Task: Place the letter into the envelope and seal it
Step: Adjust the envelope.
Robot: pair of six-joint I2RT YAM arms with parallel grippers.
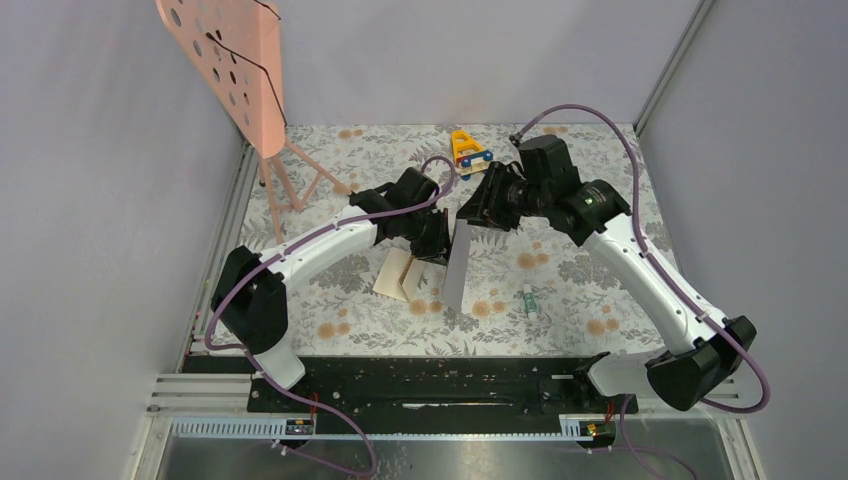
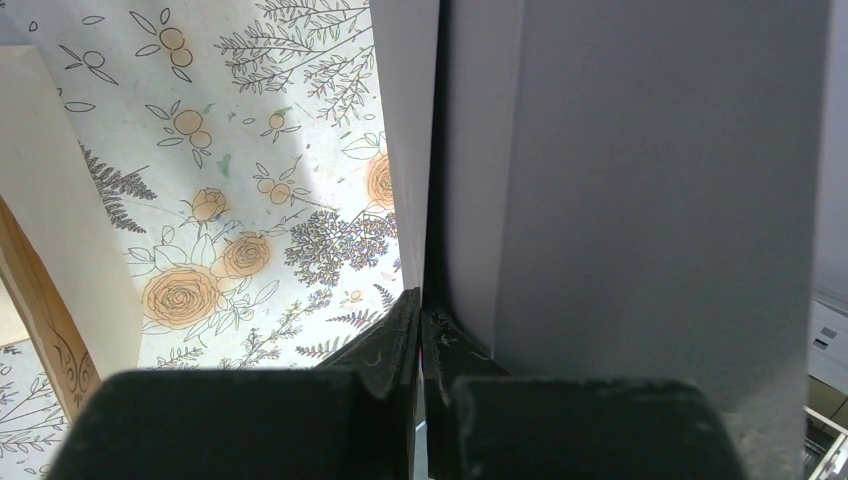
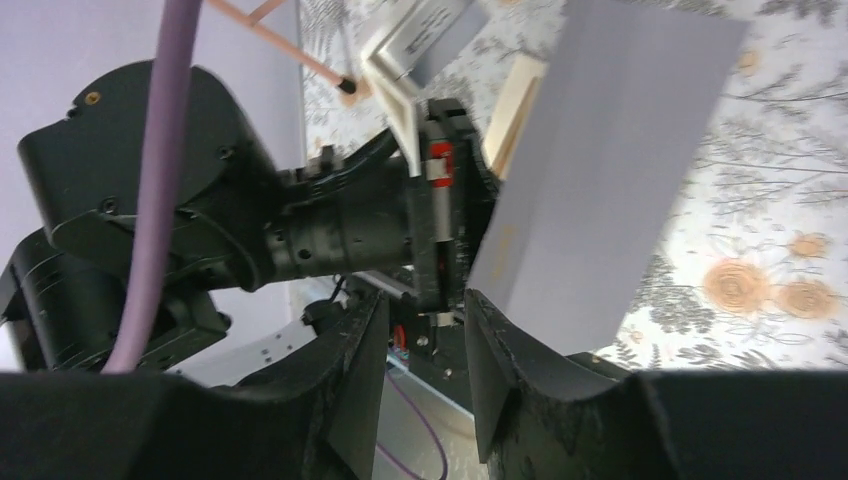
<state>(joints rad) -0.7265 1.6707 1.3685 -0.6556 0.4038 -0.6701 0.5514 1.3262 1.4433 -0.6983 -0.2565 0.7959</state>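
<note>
The envelope (image 1: 458,268) is held on edge, clenched in the left pincer (image 2: 422,312); the right pincer (image 3: 425,312) is seen parted beside it.

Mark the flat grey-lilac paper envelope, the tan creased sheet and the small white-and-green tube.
flat grey-lilac paper envelope (image 1: 458,268), top external view, middle of its face.
tan creased sheet (image 1: 396,276), top external view, centre of the sheet.
small white-and-green tube (image 1: 528,301), top external view, mid-body.
</note>
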